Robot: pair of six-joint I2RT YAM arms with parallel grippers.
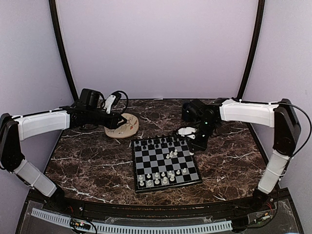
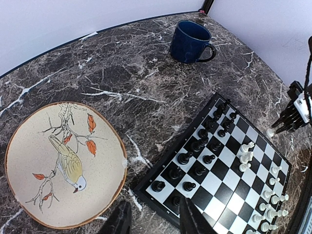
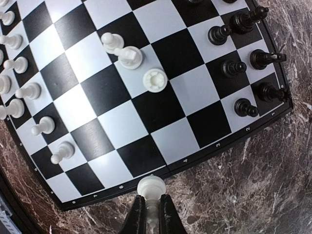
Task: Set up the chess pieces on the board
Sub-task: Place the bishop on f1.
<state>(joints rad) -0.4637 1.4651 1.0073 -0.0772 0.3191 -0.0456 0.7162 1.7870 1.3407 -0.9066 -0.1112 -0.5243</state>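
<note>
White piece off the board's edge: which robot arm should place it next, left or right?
Right. The right gripper is shut on that white piece beside the board; the left gripper hangs open and empty near the plate.

My left arm [image 1: 41,124] reached in from the left, its white forearm lying nearly level and the wrist turned toward the middle. My left end effector [image 2: 155,220] stood partly open and tilted downward, its two dark fingers [image 2: 122,222] apart with nothing between them. My right arm [image 1: 246,112] rose at the right side, bent sharply at the elbow, and its forearm ran level toward the centre. From there the wrist dropped, so my right end effector [image 3: 152,201] pointed steeply down. Its jaws were closed tight on a small white piece [image 3: 151,186], gripped by its upper part, the wide round base showing just past the tips.
</note>
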